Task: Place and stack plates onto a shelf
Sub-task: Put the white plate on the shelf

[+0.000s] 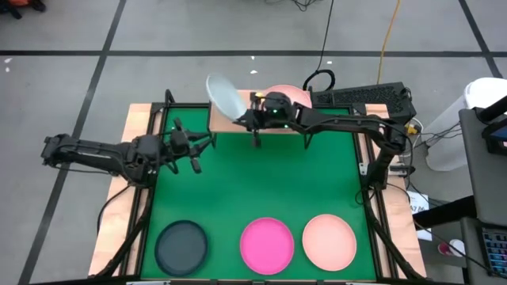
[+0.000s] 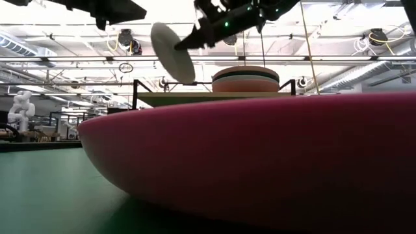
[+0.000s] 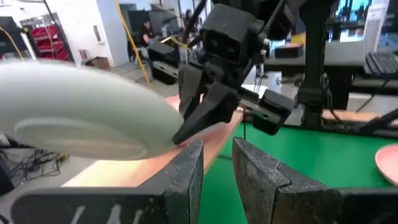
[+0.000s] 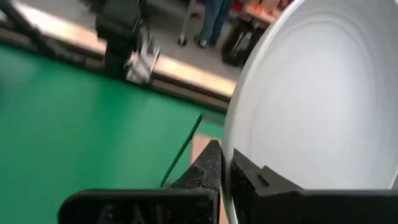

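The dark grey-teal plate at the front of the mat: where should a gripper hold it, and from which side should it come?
Probably by the rim. The dark grey-teal plate lies flat on the green mat with a shallow raised edge. One finger should go inside the rim and one outside, coming from above on its left arm side; the magenta plate sits apart on the other side.

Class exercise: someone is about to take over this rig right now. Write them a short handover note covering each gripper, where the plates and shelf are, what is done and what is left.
Right gripper: shut on the white plate, held tilted in the air over the left end of the shelf.
Left gripper: empty, fingers open, hovering over the mat just left of the shelf.
Done: a stack of plates sits on the right part of the shelf.
Left: set down the white plate, then shelve the grey plate, magenta plate and peach plate, which lie in a row along the mat's near edge.
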